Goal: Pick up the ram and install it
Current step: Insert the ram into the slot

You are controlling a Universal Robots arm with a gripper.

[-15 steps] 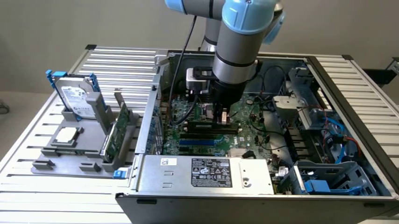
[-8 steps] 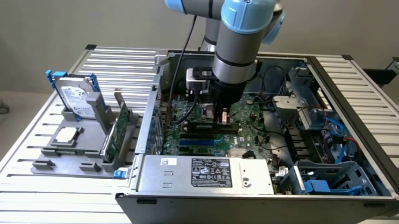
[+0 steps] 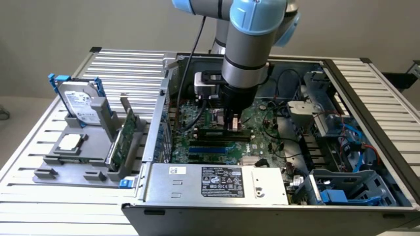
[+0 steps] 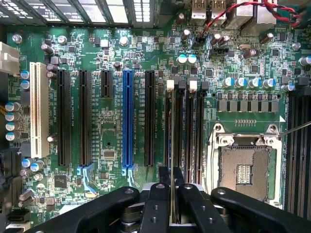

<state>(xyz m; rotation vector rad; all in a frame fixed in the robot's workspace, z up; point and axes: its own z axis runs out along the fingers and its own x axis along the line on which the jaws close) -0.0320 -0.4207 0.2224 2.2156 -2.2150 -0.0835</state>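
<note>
My gripper (image 3: 231, 124) reaches down inside the open computer case, just above the motherboard (image 3: 262, 142). In the wrist view the gripper (image 4: 172, 187) is shut on the ram (image 4: 172, 145). The ram is a thin stick seen edge-on, running straight out from between the two black fingers (image 4: 158, 196). It lies along the leftmost of the dark memory slots (image 4: 187, 126) with white end clips, next to the CPU socket (image 4: 243, 170). I cannot tell whether it touches the slot.
The case walls (image 3: 161, 123) close in around the arm, and a power supply (image 3: 217, 182) sits at the front. A blue expansion slot (image 4: 127, 116) and several black ones lie beside the memory slots. Outside the case, a grey holder (image 3: 72, 162) carries a hard drive (image 3: 80, 103) with blue rails and a green expansion card (image 3: 128, 135).
</note>
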